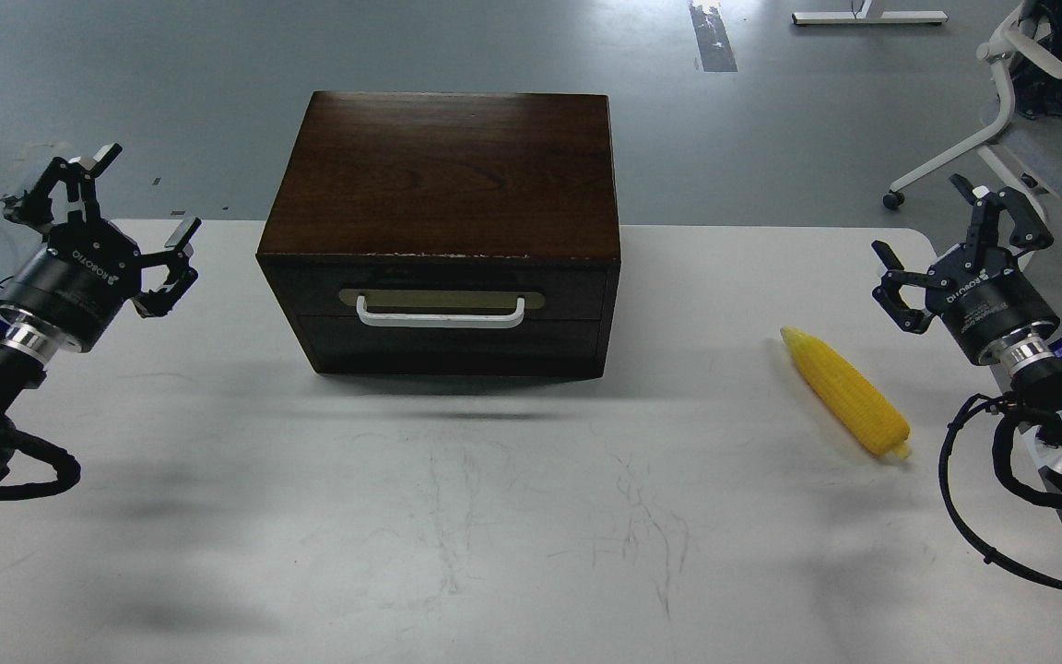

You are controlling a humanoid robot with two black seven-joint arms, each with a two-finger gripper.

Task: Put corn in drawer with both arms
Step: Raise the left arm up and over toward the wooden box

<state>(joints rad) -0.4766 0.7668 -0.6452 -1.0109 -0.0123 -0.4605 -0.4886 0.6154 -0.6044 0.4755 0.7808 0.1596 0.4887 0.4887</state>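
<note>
The yellow corn (844, 391) lies on the white table at the right, pointed end toward the box. The dark brown wooden box (443, 175) stands at the table's middle back. Its drawer (443, 300) is shut, with a white bar handle (440, 318) under a brass-coloured plate. My left gripper (146, 198) hovers open at the table's far left, well clear of the box. My right gripper (920, 217) is open at the far right, just beyond and right of the corn, holding nothing.
The white table (494, 516) has a scuffed surface in front of the box. Beyond it, on the grey floor, a white office chair (1015, 83) stands at the back right. Black cables loop by my right wrist (983, 480).
</note>
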